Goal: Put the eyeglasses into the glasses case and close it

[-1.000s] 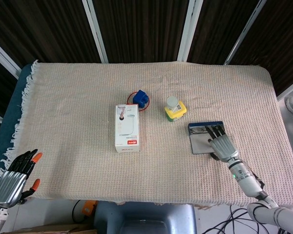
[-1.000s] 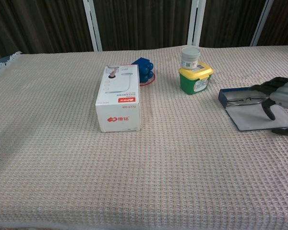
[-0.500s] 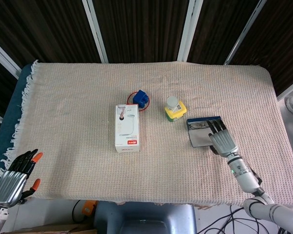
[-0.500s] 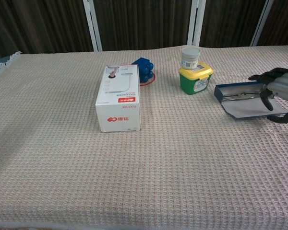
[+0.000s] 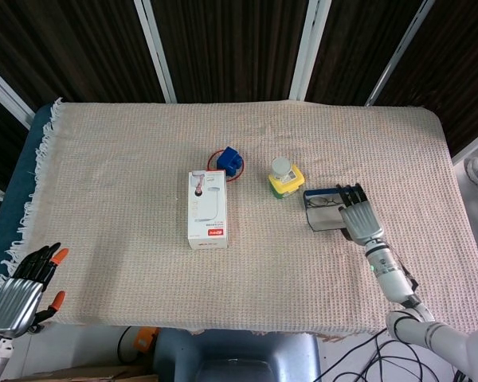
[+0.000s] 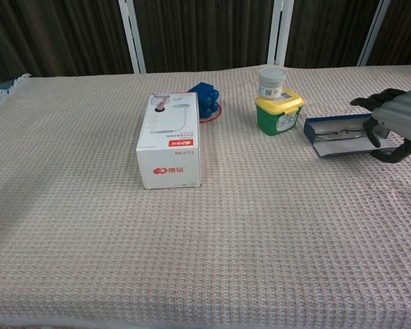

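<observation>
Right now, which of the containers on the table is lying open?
The glasses case, at the right hand. Its lid is still up with the eyeglasses inside; the white box and jar are closed.

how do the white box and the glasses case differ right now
The white box is closed and stands alone near the middle of the cloth; the glasses case lies partly open, blue-walled, with the eyeglasses inside. The box is taller and bulkier, the case low and flat. No hand touches the box, while the right hand rests on the case. Both are rectangular and sit on the woven cloth.

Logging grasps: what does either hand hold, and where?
The right hand grips the glasses case by its flap's right end; the left hand holds nothing.
</observation>
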`<act>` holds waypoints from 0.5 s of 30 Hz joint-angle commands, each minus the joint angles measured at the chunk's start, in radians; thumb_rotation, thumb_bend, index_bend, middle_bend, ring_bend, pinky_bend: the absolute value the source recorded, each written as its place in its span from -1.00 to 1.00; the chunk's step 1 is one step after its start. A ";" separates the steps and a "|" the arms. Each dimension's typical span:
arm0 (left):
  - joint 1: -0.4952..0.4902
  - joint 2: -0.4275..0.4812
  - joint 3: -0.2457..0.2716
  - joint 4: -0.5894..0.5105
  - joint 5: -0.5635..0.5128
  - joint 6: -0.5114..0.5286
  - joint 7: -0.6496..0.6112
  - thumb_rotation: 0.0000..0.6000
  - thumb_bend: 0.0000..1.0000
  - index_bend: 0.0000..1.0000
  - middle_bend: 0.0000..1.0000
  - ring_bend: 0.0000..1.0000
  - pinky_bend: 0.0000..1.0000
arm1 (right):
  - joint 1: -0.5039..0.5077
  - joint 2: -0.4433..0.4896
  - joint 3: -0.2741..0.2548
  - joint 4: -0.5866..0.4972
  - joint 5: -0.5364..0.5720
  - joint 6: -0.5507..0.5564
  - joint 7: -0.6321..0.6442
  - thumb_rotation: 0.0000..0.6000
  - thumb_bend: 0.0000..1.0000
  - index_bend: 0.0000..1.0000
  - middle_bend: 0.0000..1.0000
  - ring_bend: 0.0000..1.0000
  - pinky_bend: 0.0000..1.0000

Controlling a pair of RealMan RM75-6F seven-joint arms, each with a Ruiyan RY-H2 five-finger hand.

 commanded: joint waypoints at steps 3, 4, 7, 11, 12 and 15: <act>0.000 0.000 0.001 0.001 0.002 0.000 -0.001 1.00 -0.21 -1.00 -1.00 -1.00 -0.74 | 0.004 -0.015 0.004 0.021 0.003 -0.001 0.014 1.00 0.16 0.36 -0.85 -1.00 -1.00; 0.000 0.000 0.001 0.001 0.002 0.001 -0.001 1.00 -0.21 -1.00 -1.00 -1.00 -0.74 | 0.004 -0.020 0.003 0.027 0.002 0.000 0.018 1.00 0.18 0.38 -0.84 -1.00 -1.00; 0.001 0.000 0.001 0.001 0.004 0.004 -0.002 1.00 -0.21 -1.00 -1.00 -1.00 -0.74 | 0.003 -0.025 0.001 0.031 -0.003 0.004 0.032 1.00 0.27 0.41 -0.82 -1.00 -1.00; 0.002 0.000 0.001 0.002 0.006 0.007 -0.002 1.00 -0.21 -1.00 -1.00 -1.00 -0.74 | -0.008 -0.016 -0.006 0.011 -0.018 0.031 0.047 1.00 0.40 0.43 -0.81 -1.00 -1.00; 0.002 0.000 0.002 0.002 0.007 0.007 -0.003 1.00 -0.21 -1.00 -1.00 -1.00 -0.74 | -0.014 -0.010 -0.010 0.001 -0.024 0.040 0.050 1.00 0.41 0.44 -0.81 -1.00 -1.00; 0.002 0.000 0.002 0.004 0.008 0.007 -0.004 1.00 -0.21 -1.00 -1.00 -1.00 -0.74 | -0.038 0.022 -0.028 -0.056 -0.048 0.078 0.058 1.00 0.41 0.44 -0.81 -1.00 -1.00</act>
